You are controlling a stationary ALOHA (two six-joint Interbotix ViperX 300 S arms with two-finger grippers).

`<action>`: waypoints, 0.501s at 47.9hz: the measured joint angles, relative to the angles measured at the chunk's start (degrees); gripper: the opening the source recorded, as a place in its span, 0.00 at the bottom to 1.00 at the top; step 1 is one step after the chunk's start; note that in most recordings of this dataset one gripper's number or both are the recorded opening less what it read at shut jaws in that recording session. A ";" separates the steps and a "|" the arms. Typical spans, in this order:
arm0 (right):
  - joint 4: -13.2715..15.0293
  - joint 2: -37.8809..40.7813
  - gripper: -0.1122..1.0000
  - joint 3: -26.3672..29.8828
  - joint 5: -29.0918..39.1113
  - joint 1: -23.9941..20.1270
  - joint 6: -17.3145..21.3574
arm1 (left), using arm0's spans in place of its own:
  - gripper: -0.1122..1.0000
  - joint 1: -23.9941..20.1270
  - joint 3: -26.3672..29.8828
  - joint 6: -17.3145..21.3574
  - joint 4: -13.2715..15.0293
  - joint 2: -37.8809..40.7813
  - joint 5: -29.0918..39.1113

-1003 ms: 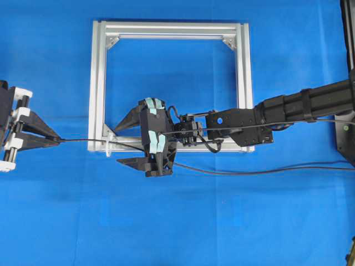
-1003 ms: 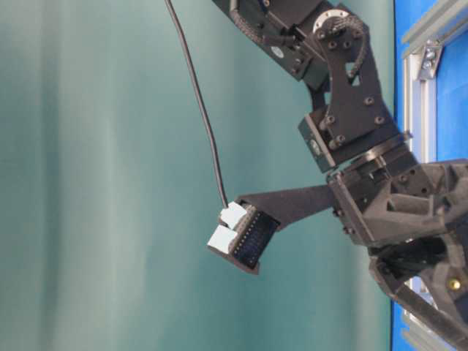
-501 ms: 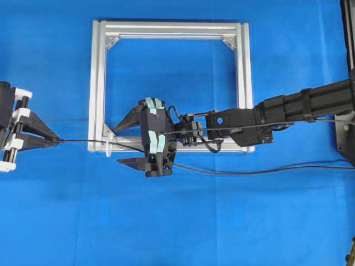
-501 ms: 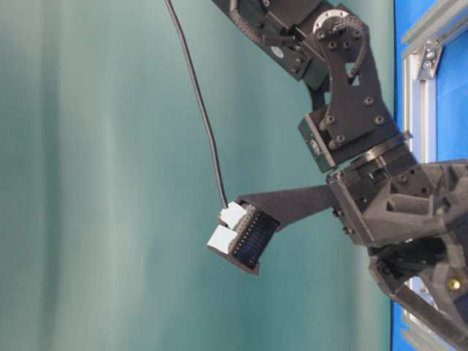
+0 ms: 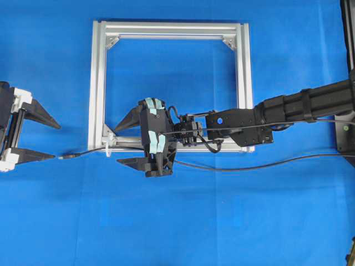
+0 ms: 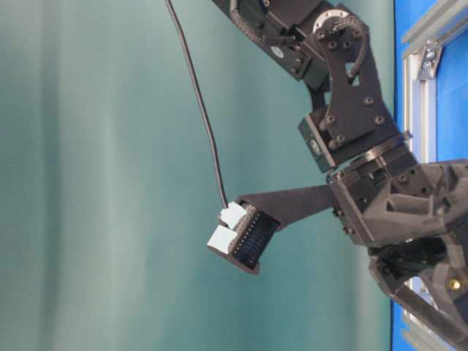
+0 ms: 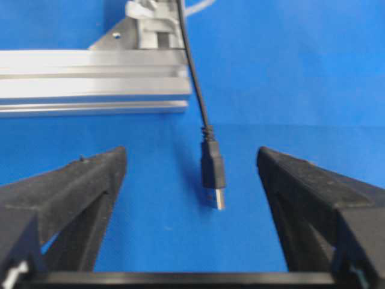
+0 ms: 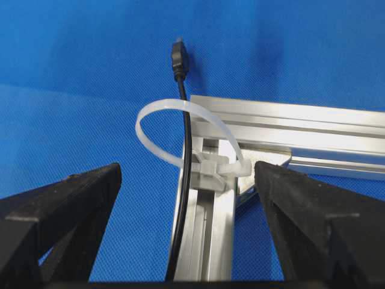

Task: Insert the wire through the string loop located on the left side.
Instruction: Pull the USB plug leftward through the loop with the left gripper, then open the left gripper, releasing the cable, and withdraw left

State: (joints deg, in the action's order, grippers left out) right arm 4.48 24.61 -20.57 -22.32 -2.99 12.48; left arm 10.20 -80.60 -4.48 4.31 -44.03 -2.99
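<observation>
A: Where is the wire [image 5: 233, 167] lying?

B: It runs in from the right across the blue worktop [image 5: 222, 221], passes under the right claw [image 5: 126, 142] and goes through the string loop [image 8: 180, 135] at the lower left corner of the aluminium frame [image 5: 172, 29]. In the right wrist view the black cable goes up through the whitish loop, and the plug [image 8: 178, 59] sits just beyond it on the blue surface.

A: And the plug end?

B: In the left wrist view the plug [image 7: 213, 171] lies flat on the worktop with its metal tip [image 7: 218, 198] pointing at the camera, between the two dark fingers [image 7: 72, 192] and touching neither. From overhead it rests just left of the frame, near the lower finger of the left claw [image 5: 43, 138].

A: So the left claw holds nothing?

B: Nothing. Its jaws stand wide apart, one finger up, one down, with the wire's end lying loose between them.

A: The right claw?

B: Also spread wide. It hovers over the frame's lower left corner, its fingers [image 8: 66, 208] on either side of the loop and the frame rail, gripping neither. The table-level view shows only that arm's wrist against a teal backdrop [image 6: 110, 183], with the wrist camera on its bracket; the loop cannot be made out there.
</observation>
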 measured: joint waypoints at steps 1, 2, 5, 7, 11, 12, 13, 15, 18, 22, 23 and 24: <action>0.09 0.00 0.95 0.00 0.00 0.00 0.00 | 0.81 0.00 0.00 0.09 0.00 0.00 0.09; 0.00 0.00 0.95 0.00 0.00 0.09 0.00 | 0.79 0.00 0.00 0.09 0.00 0.00 0.09; 0.09 0.00 0.95 0.00 0.00 0.00 0.00 | 0.78 0.00 0.00 0.00 -0.09 -0.09 0.09; 0.09 0.00 0.95 0.00 0.18 0.00 0.00 | 0.77 0.00 0.00 0.09 0.00 -0.26 0.09; 0.00 -0.18 0.95 0.00 0.79 0.00 0.00 | 0.78 0.00 0.09 0.00 -0.09 -1.05 0.09; 0.09 -0.44 0.95 0.00 1.05 0.09 0.00 | 0.78 0.00 0.26 0.00 -0.09 -1.41 0.09; 0.00 -0.79 0.95 0.00 1.58 0.09 0.00 | 0.78 0.00 0.44 0.00 -0.09 -1.76 0.09; 0.09 -1.85 0.95 0.00 2.55 0.00 0.00 | 0.78 0.00 0.97 0.00 -0.09 -2.64 0.09; 0.00 -3.78 0.95 0.00 3.78 0.00 0.00 | 0.78 0.00 1.76 0.00 -0.09 -4.31 0.09; 0.09 -6.06 0.95 0.00 5.45 0.00 0.00 | 0.78 0.00 2.81 0.00 -0.09 -6.86 0.00; 0.00 -6.59 0.95 0.00 5.89 0.09 0.00 | 0.78 -0.09 3.08 0.00 -0.09 -7.47 0.00; 0.09 -7.03 0.95 0.00 6.24 0.00 0.00 | 0.78 -0.09 3.25 0.00 -0.09 -8.00 0.00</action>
State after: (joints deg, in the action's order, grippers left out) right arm 4.57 17.58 -20.57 -16.08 -2.99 12.48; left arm 10.11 -77.34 -4.48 4.22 -52.03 -2.99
